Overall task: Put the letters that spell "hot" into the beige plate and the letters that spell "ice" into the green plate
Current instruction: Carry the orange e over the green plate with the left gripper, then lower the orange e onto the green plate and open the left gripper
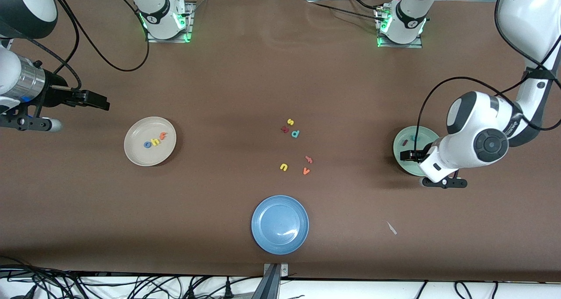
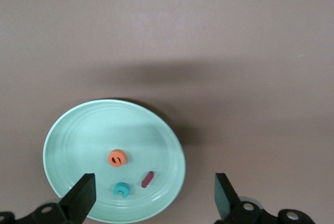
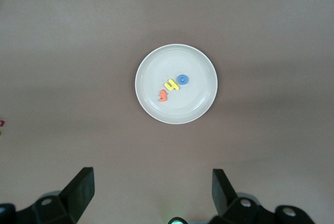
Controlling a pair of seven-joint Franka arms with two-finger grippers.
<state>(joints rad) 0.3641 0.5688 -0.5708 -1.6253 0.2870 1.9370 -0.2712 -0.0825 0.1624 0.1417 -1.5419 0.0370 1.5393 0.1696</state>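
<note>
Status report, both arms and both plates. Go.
Left gripper open over green plate; e, c, i in it. Right gripper open, waiting above the table. Beige plate holds o, h, t. Nothing in the way.

Blue o [image 1: 147,144], yellow h [image 1: 155,141] and orange t [image 1: 163,136] lie flat in a short row in the middle of the beige plate [image 1: 131,153], toward the right arm's end of the table. The pale green plate [image 2: 68,130], toward the left arm's end, holds the orange e [image 2: 118,157], teal c [image 2: 121,189] and dark red i [image 2: 147,179], clustered close but apart.
</note>
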